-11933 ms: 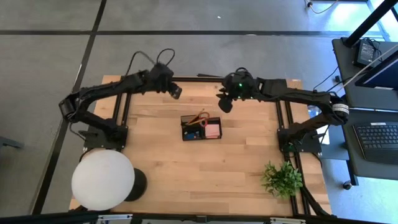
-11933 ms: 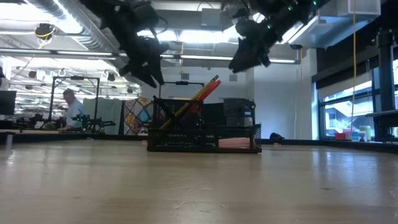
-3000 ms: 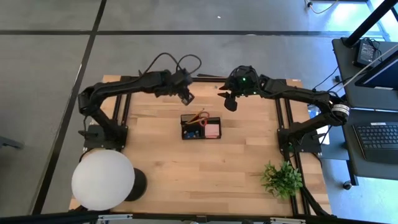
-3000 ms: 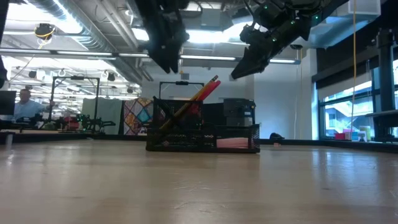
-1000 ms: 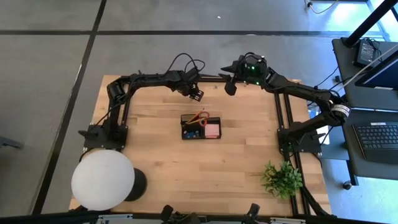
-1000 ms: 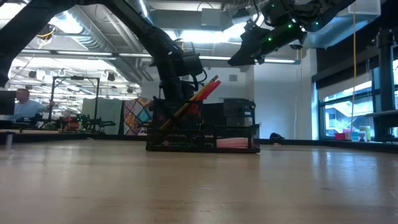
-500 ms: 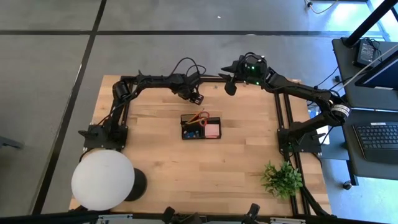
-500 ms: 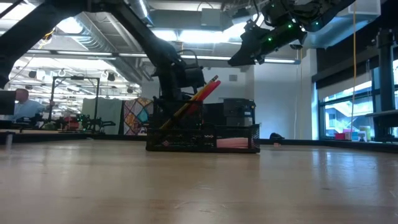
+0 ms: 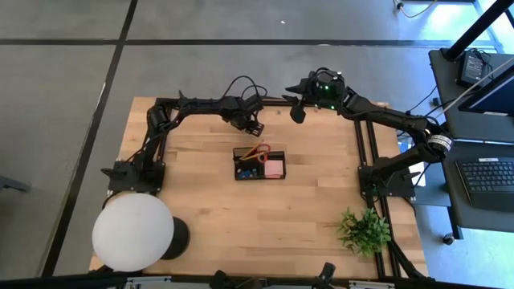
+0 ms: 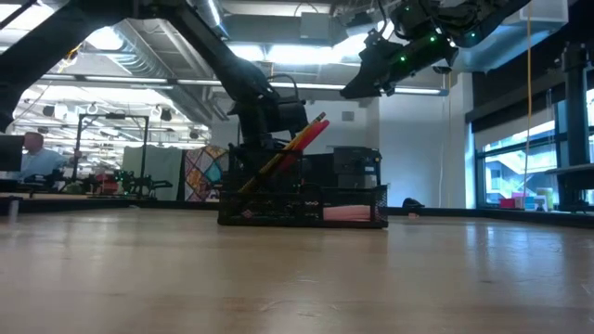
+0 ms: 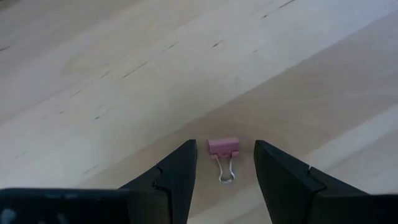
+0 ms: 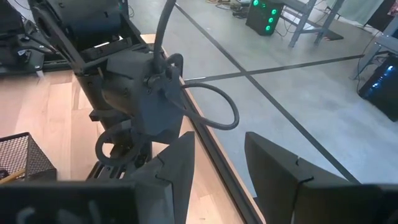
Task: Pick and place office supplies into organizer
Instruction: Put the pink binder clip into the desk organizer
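The black organizer (image 9: 259,164) stands mid-table and holds red-handled scissors (image 9: 259,151), a pink note block (image 9: 275,168), a blue piece (image 9: 246,172) and pencils (image 10: 278,158) that lean upright. My left gripper (image 9: 254,126) is low over the table just beyond the organizer's far side, open. In its wrist view a small pink binder clip (image 11: 224,147) lies flat on the wood between the open fingers of my left gripper (image 11: 225,155), apart from both. My right gripper (image 9: 296,113) hangs open, high near the far edge.
A large white round lamp (image 9: 132,232) stands at the near left corner and a green plant (image 9: 364,230) at the near right. Bare wood (image 9: 265,217) lies between them. A desk with a keyboard (image 9: 490,177) stands off the table's right side.
My left gripper has come down toward the table just beyond the organizer's far side, shifting slightly toward the near edge, and stayed open.
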